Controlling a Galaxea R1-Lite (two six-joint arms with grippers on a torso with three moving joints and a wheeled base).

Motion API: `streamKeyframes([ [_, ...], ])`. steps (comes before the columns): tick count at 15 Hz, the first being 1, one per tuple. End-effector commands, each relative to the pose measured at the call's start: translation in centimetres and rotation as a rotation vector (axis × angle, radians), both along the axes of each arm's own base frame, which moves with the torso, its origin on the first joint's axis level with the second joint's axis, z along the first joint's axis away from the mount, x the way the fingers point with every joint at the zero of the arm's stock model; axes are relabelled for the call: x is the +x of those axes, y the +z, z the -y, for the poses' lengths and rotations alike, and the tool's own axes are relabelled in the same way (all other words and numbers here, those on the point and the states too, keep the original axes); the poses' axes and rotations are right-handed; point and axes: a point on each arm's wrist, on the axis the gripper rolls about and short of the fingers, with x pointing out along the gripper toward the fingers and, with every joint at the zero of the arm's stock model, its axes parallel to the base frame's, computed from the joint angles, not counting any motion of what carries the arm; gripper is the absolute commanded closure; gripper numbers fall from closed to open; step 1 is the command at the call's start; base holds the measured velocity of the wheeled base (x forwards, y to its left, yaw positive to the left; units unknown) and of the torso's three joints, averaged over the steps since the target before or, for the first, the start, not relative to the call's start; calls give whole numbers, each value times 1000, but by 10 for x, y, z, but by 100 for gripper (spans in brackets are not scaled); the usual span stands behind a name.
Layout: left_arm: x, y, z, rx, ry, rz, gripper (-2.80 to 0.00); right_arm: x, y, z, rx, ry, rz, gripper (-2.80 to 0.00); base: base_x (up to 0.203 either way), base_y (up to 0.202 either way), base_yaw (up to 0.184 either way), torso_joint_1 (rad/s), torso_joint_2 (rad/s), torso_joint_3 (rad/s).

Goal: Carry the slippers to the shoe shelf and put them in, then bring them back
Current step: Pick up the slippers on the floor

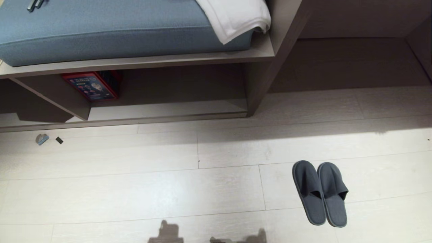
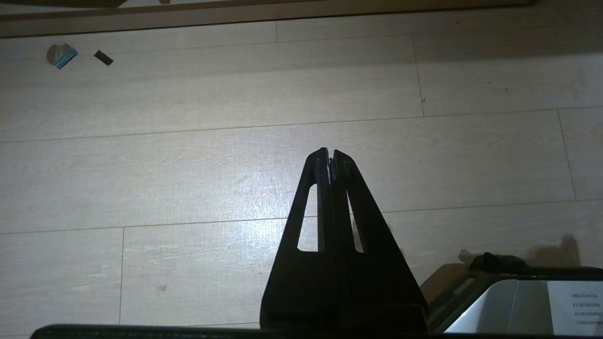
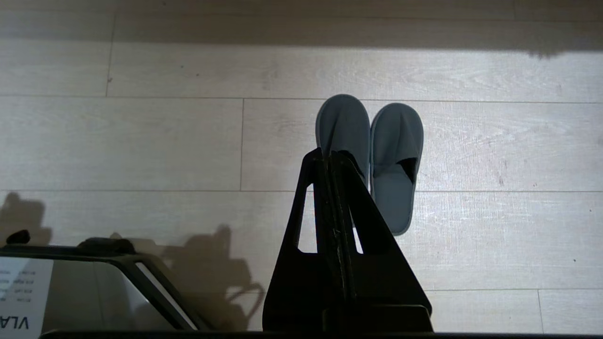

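Note:
The slippers (image 1: 320, 193), a dark grey pair, lie side by side on the pale wooden floor at the right of the head view, toes pointing away from me. The shoe shelf (image 1: 168, 109) is the low open cubby under the bench, with a pale bottom board, up and to the left of them. My right gripper (image 3: 326, 153) hangs shut and empty above the floor, with the slippers (image 3: 393, 155) beyond its tips. Over bare floor further left hangs my left gripper (image 2: 329, 153), likewise shut and empty. Neither arm shows in the head view.
A blue cushion (image 1: 101, 30) with a white towel (image 1: 236, 17) lies on the bench over the cubby. A red box (image 1: 92, 86) stands inside the cubby at the left. Two small scraps (image 1: 49, 139) lie on the floor. A deep recess (image 1: 351, 64) opens at the right.

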Motion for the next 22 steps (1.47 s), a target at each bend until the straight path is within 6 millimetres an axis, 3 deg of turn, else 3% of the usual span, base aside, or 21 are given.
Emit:
streamKeyframes([
  [1, 1, -2, 0, -1, 1, -7, 0, 0, 0, 0, -2, 1, 0, 0, 0, 0, 0, 2, 2, -198],
  [22, 1, -2, 0, 2, 1, -13, 0, 0, 0, 0, -6, 2, -1, 0, 0, 0, 0, 3, 3, -197],
])
